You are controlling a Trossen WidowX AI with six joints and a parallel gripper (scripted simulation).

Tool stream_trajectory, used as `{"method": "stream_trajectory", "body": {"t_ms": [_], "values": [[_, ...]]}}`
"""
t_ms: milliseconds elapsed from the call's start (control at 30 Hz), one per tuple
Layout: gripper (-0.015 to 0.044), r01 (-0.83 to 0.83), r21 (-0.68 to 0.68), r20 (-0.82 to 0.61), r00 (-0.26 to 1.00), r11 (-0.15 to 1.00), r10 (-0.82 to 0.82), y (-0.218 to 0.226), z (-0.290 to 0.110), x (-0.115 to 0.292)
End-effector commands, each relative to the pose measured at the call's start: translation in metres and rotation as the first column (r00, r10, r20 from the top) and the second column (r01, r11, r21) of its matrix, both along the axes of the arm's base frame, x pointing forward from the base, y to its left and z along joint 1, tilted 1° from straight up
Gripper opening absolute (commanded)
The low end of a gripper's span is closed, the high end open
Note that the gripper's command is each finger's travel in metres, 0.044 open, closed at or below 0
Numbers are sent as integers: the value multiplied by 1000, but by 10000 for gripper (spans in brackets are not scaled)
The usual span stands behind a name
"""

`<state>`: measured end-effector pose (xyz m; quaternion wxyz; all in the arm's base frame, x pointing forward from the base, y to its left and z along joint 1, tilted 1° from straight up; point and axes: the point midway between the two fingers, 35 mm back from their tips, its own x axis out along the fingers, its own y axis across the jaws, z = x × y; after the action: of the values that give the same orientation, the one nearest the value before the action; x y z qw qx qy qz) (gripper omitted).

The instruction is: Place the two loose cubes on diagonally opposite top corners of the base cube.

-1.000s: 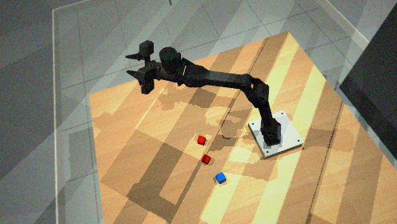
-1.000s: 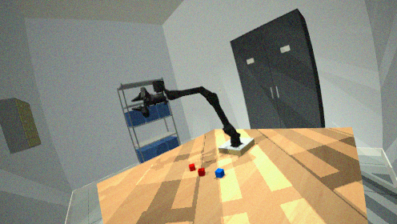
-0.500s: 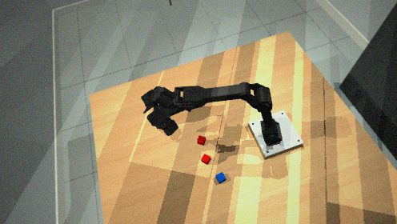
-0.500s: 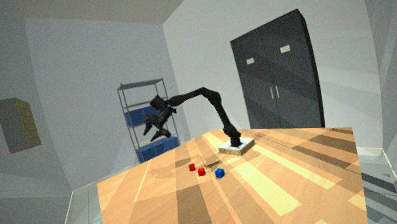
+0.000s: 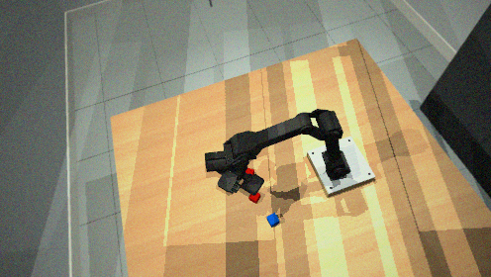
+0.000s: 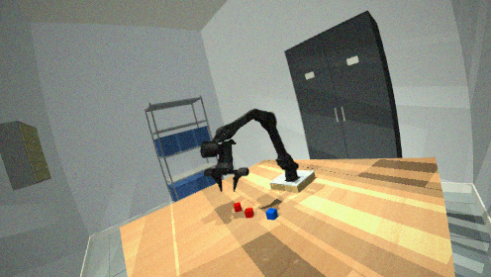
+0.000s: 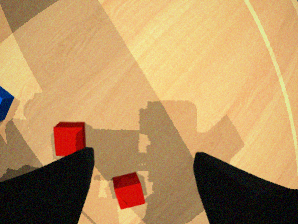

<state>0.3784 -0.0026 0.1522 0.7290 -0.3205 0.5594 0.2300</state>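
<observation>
Wooden table (image 5: 198, 148) with striped planks fills most of the top view, grey tiled floor around it; exterior view shows a dark cabinet (image 6: 346, 89) upper right and a metal shelf rack (image 6: 150, 130) left of centre by the wall. Black arm bolted to a white base plate (image 5: 364, 174) right of centre, reaching left and down. Claw (image 6: 227, 186) hangs above the table, fingers spread, nothing between them, tips pointing down. Two red cubes: one (image 5: 249, 171) partly hidden under the claw in the top view, the other (image 5: 254, 198) just below it, apart. Blue cube (image 5: 272, 220) further toward lower right, apart from both. In the wrist view one red cube (image 7: 129, 189) sits between the dark fingers, the second red one (image 7: 69, 137) at left centre, blue one (image 7: 4, 104) cut by the left edge. All three cubes rest flat on the table.
</observation>
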Motion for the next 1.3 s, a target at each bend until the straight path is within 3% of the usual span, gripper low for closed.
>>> {"method": "stream_trajectory", "body": {"t_ms": [0,367,633,1267], "values": [[265,-14,16,-191,981,1000,17,19,-21,-44],[265,-17,17,-225,974,1000,21,22,-25,-52],[265,-17,17,-225,974,1000,21,22,-84,-50],[265,-17,17,-225,974,1000,21,22,-107,-49]]}}
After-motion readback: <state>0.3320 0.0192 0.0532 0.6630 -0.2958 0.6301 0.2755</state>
